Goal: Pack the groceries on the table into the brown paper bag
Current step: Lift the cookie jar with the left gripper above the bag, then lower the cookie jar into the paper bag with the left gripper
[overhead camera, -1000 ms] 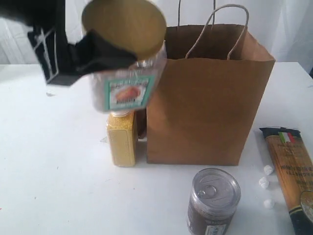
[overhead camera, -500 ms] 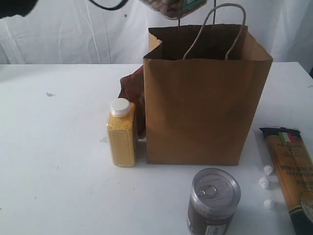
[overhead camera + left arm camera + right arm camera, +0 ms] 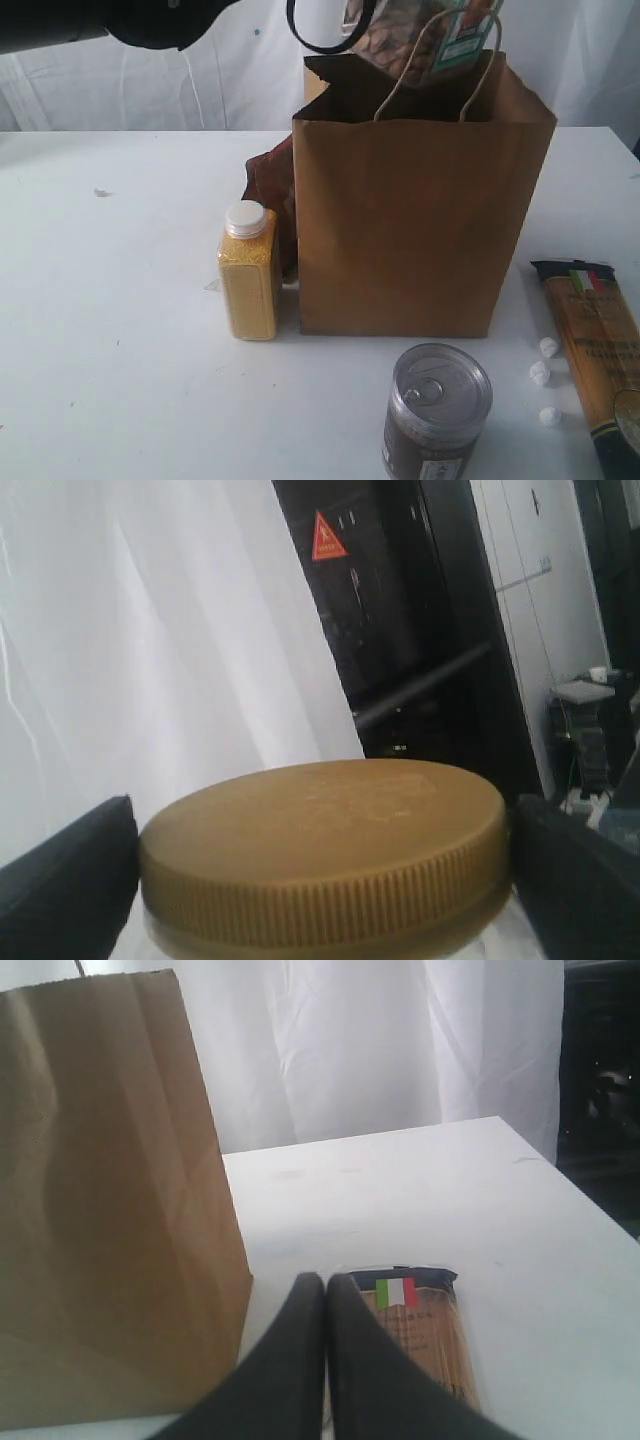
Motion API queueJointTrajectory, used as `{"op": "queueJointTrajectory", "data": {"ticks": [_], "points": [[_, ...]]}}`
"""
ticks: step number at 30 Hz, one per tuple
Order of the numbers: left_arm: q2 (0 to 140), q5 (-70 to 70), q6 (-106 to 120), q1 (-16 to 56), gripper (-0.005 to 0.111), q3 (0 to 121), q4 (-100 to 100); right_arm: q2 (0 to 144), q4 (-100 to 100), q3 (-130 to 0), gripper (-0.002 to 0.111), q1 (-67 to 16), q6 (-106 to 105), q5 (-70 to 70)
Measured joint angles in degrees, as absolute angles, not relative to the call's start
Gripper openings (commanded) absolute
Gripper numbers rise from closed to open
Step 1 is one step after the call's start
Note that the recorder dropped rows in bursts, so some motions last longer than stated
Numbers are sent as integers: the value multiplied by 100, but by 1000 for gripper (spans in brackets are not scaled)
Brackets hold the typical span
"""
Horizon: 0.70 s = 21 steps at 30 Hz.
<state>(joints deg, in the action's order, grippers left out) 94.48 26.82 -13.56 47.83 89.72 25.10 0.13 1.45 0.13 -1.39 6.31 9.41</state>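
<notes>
The clear jar (image 3: pixel 420 40), filled with nuts and tilted, hangs over the open mouth of the brown paper bag (image 3: pixel 420 220). My left gripper (image 3: pixel 325 865) is shut on the jar, its dark fingers (image 3: pixel 60 880) on either side of the yellow lid (image 3: pixel 330 840). On the table (image 3: pixel 120 300) stand the yellow-grain bottle (image 3: pixel 248 275) and the pull-tab can (image 3: pixel 437 405). The brown pouch (image 3: pixel 268 185) leans behind the bottle, against the bag. The spaghetti packet (image 3: pixel 595 350) lies at the right. My right gripper (image 3: pixel 326 1285) is shut and empty, low over the table beside the bag (image 3: pixel 110 1210) and the spaghetti packet (image 3: pixel 420 1325).
My left arm (image 3: pixel 130 20) crosses the top left of the exterior view, with a black cable loop (image 3: pixel 325 40) hanging by the bag's near corner. Three small white bits (image 3: pixel 541 373) lie between the can and the spaghetti packet. White curtains hang behind the table.
The jar has been carried up from in front of the bottle and across to the right, and it now hangs over the bag's mouth. The right gripper has stayed shut.
</notes>
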Motion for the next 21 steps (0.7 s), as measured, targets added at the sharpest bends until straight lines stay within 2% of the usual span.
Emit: {"op": "queueJointTrajectory", "data": {"ticks": [11, 21], "points": [[9471, 1533, -1767, 4783, 0, 8972, 2968, 13, 145, 13, 0, -162, 631, 941], [9815, 1321, -1904, 4783, 0, 8994, 2971, 13, 145, 13, 0, -162, 731, 941]]}}
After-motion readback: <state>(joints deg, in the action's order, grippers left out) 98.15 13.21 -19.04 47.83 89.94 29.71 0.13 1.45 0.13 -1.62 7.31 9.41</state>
